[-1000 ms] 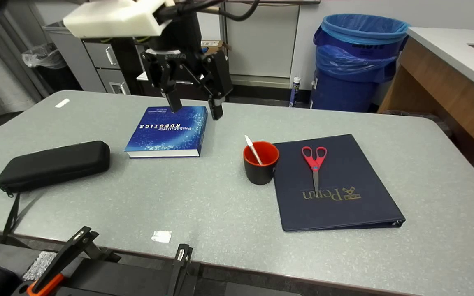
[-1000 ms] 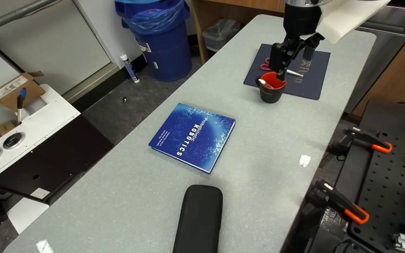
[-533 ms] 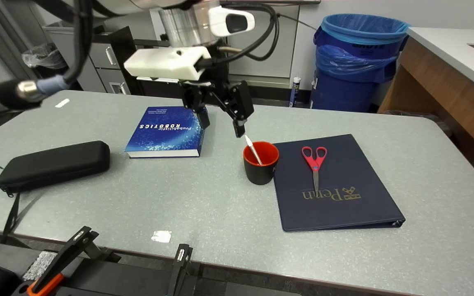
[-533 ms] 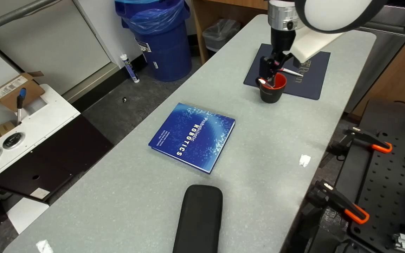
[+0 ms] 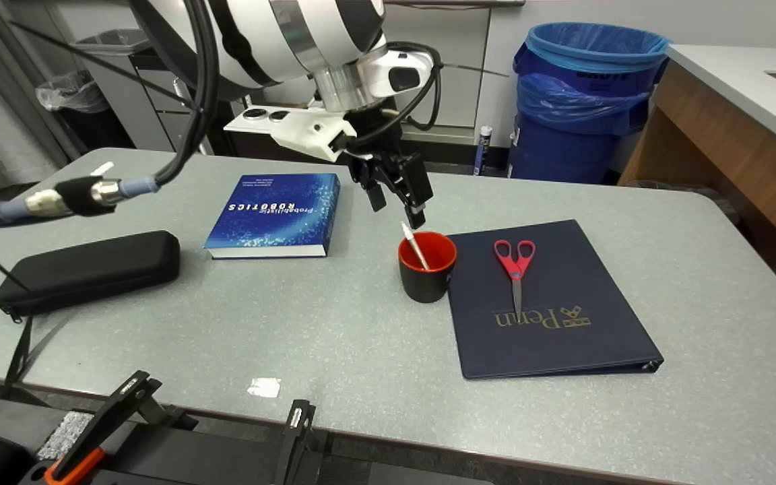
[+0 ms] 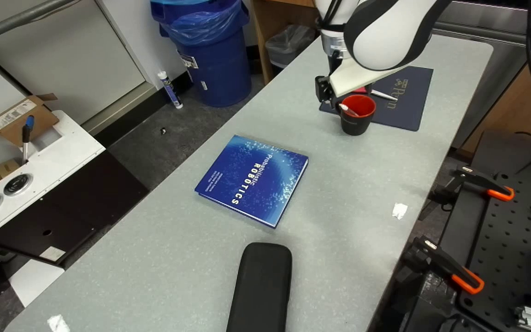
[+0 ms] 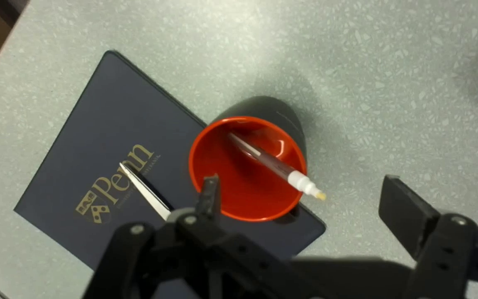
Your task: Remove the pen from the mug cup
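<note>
The mug cup (image 5: 427,286) is black (red within); the pen (image 7: 277,166) has a white end, yellow-tipped; the table (image 5: 334,330) is speckled grey.

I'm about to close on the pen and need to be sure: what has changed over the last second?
In an exterior view, the gripper has moved right and down across the picture. Its jaws remain open; nothing was taken hold of or let go. The pen still leans in the mug cup. Scissors, dark Penn folder and blue book stayed put.
</note>
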